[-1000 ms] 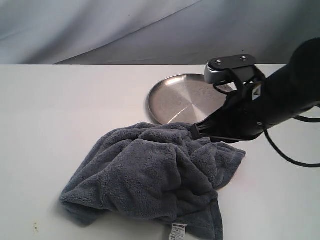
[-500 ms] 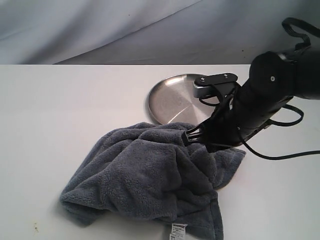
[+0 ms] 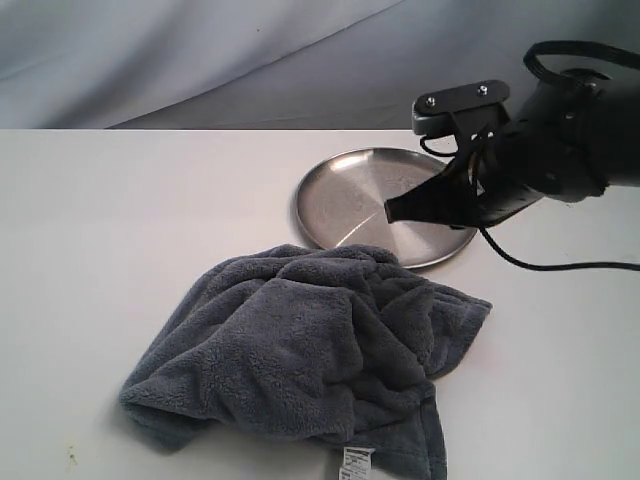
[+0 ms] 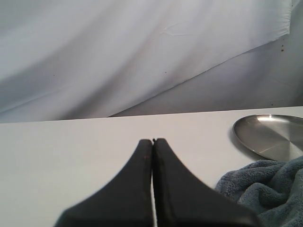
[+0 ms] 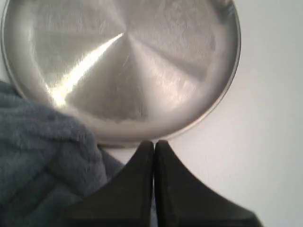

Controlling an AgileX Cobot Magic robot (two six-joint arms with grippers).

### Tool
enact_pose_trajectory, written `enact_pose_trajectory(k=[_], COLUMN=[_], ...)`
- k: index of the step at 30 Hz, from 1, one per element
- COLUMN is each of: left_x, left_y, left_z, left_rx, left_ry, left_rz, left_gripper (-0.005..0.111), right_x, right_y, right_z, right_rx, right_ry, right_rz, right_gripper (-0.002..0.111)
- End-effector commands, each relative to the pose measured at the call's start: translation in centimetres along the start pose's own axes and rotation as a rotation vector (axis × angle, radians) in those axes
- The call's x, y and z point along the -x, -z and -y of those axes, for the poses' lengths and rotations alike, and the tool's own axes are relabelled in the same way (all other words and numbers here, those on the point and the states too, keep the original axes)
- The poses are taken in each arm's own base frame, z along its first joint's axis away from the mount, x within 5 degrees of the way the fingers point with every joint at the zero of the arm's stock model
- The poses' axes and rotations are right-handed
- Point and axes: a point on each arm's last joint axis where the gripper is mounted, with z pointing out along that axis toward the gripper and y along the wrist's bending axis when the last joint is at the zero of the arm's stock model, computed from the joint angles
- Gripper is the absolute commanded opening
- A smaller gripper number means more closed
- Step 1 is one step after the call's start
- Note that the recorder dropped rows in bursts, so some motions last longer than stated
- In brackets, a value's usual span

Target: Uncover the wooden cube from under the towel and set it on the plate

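A plain white tabletop [image 3: 140,210] fills the middle and lower frame of the exterior view. Near its lower left corner sits a small yellowish speck [image 3: 71,456], perhaps a stain. Behind, across the top of the frame, hangs a pale grey-blue backdrop cloth [image 3: 200,60] with long diagonal creases.

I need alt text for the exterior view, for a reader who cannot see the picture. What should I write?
A black robot arm holds its shut right tool over a round steel plate on a white table. Nearer the camera lies a crumpled blue-grey towel; no wooden cube is visible.
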Motion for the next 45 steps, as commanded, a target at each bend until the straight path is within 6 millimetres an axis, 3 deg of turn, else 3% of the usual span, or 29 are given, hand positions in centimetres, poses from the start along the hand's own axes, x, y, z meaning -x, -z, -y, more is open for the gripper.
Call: enact_pose_trajectory(k=[1, 11, 15, 18, 23, 30, 35, 42, 45], left_x=[-0.1, -0.1, -0.1, -0.1, -0.1, -0.1, -0.1, -0.1, -0.1], left_y=[0.0, 0.0, 0.0, 0.0, 0.0, 0.0, 0.0, 0.0, 0.0], left_z=[0.0, 0.0, 0.0, 0.0, 0.0, 0.0, 0.0, 0.0, 0.0], left_rx=[-0.005, -0.005, -0.005, -0.005, -0.005, -0.005, -0.005, -0.005, -0.005], left_ry=[0.004, 0.004, 0.004, 0.004, 0.004, 0.004, 0.004, 0.004, 0.004], left_rz=[0.003, 0.003, 0.003, 0.003, 0.003, 0.003, 0.003, 0.003, 0.003], left_gripper=[0.000, 0.000, 0.000, 0.000, 0.000, 0.000, 0.000, 0.000, 0.000], right_x=[2.7, 8.0, 9.5, 9.6, 7.6, 4.6, 1.7, -3.1, -6.2], right_y=[-1.4, -5.8, -6.8, -6.3, -3.3, 1.5, 4.6, 6.5, 7.5], right_z=[-0.7, -3.9, -6.8, -9.4, -14.5, -17.6, -19.6, -16.3, -13.1], right_rx=[-0.019, 0.063, 0.216, 0.302, 0.476, 0.464, 0.431, 0.410, 0.364], right_ry=[-0.022, -0.088, -0.091, -0.022, 0.149, 0.366, 0.508, 0.488, 0.437], right_rz=[0.036, -0.044, -0.100, -0.136, -0.232, -0.397, -0.411, -0.405, -0.378], right_gripper=[0.000, 0.000, 0.000, 0.000, 0.000, 0.000, 0.000, 0.000, 0.000])
